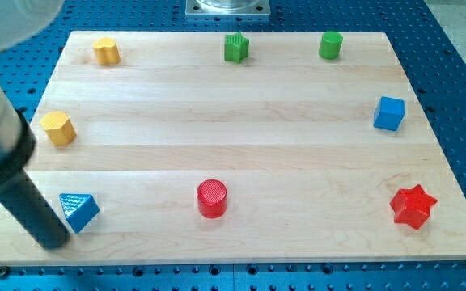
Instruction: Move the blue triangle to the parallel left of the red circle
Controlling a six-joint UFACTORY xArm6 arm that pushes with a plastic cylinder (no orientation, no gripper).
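The blue triangle (78, 210) lies at the board's lower left. The red circle (212, 198) stands to its right, near the bottom middle, roughly level with it. My dark rod comes in from the view's left edge, and my tip (52, 240) rests on the board just left of and below the blue triangle, touching or nearly touching its left side.
A wooden board (233, 153) carries a yellow block (57, 128) at the left, a yellow block (106, 51) at the top left, a green star-like block (236, 48), a green cylinder (330, 45), a blue cube (389, 113) and a red star (413, 206).
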